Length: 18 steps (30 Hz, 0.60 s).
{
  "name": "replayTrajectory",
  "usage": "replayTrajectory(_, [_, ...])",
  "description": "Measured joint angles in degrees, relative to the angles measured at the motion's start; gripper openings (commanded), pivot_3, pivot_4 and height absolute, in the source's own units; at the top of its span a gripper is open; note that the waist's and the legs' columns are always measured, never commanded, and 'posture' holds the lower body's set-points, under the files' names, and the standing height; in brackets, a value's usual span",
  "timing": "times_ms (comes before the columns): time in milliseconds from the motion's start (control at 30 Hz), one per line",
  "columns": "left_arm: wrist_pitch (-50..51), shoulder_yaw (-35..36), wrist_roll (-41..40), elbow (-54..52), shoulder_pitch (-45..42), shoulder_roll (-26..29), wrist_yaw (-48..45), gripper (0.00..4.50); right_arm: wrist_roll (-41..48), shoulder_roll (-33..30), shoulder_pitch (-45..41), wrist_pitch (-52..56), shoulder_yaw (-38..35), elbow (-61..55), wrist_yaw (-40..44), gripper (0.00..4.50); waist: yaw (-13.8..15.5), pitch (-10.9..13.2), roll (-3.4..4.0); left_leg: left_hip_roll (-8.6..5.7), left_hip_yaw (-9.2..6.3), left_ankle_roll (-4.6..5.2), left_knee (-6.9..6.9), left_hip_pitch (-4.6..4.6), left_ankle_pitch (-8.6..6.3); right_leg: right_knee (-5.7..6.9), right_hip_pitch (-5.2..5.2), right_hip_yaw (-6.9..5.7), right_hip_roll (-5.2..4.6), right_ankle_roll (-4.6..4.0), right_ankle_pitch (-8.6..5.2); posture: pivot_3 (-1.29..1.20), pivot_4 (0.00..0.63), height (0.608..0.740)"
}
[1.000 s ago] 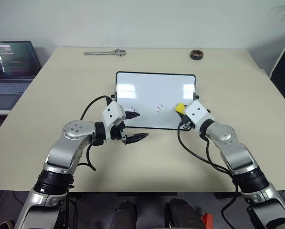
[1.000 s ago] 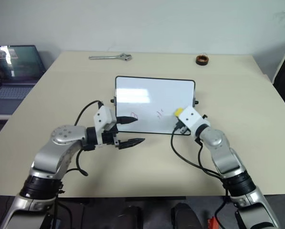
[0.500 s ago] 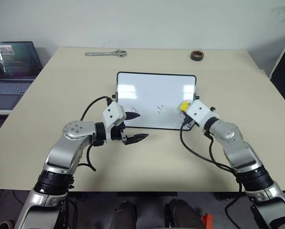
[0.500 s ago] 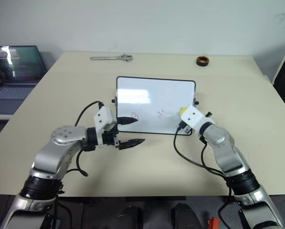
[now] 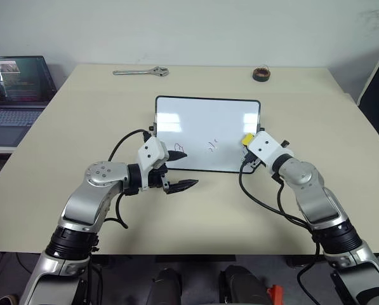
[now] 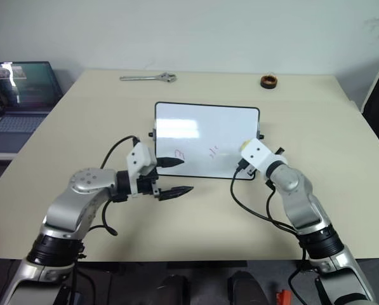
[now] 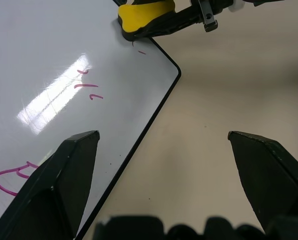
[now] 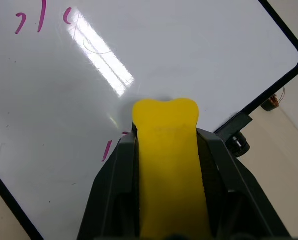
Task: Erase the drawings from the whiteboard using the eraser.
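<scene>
Right gripper (image 8: 166,150) fingers clamp the eraser (image 8: 167,150) at the whiteboard (image 5: 202,121) 4 o'clock corner; left gripper (image 5: 179,168) fingers spread wide, holding nothing. Risk: the unpinned board slides on the bench (image 5: 195,216), or the eraser rides off the frame and misses the red drawings (image 7: 89,87).

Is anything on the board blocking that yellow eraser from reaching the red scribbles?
Nothing visible. The right gripper holds the eraser on the whiteboard; only bare board lies between it and the drawings.

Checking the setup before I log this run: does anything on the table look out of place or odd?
A wrench and a tape roll lie at the table's far edge, unrelated to erasing. The eraser bulges, squeezed in the right gripper. Nothing spilled or damaged.
</scene>
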Motion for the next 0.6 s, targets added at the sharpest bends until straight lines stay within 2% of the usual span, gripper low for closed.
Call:
replayTrajectory(200, [0.03, 0.00, -0.01, -0.05, 0.04, 0.07, 0.06, 4.50, 0.96, -0.51, 2.59, 3.13, 1.91, -3.04, 5.62, 1.17, -0.29, -0.01, -0.02, 0.03, 0.01, 0.00, 0.00, 0.05, 0.00, 0.01, 0.01, 0.03, 0.00, 0.00, 0.00, 0.00, 0.150, 0.740])
replayTrajectory(400, [0.15, 0.20, -0.07, -0.49, 1.54, 1.51, -0.96, 4.50, -2.34, 2.15, -2.54, -1.41, -1.54, 2.64, -5.09, 1.17, -0.42, -0.01, -0.03, 0.03, 0.04, 0.00, 0.00, 0.06, 0.01, 0.05, -0.02, 0.05, 0.00, 0.00, 0.00, 0.00, 0.150, 0.740])
replayTrajectory(533, [0.22, 0.69, -0.07, -0.49, 2.06, 2.13, -0.94, 4.50, -2.32, 1.77, -2.46, -2.23, -2.09, 2.67, -4.72, 1.17, -0.14, -0.01, -0.03, 0.03, 0.01, 0.00, -0.04, -0.09, -0.01, -0.08, -0.08, 0.01, 0.00, -0.01, 0.00, 0.00, 0.150, 0.740])
replayTrajectory(600, [0.28, 1.19, -0.17, -0.54, 2.32, 2.19, -0.83, 4.50, -2.15, 1.28, -1.00, -2.06, -0.78, 1.16, -1.55, 1.17, -0.10, -0.02, -0.04, 0.03, 0.01, 0.00, -0.05, -0.10, -0.02, -0.13, -0.07, 0.01, -0.02, -0.01, 0.00, 0.00, 0.150, 0.740])
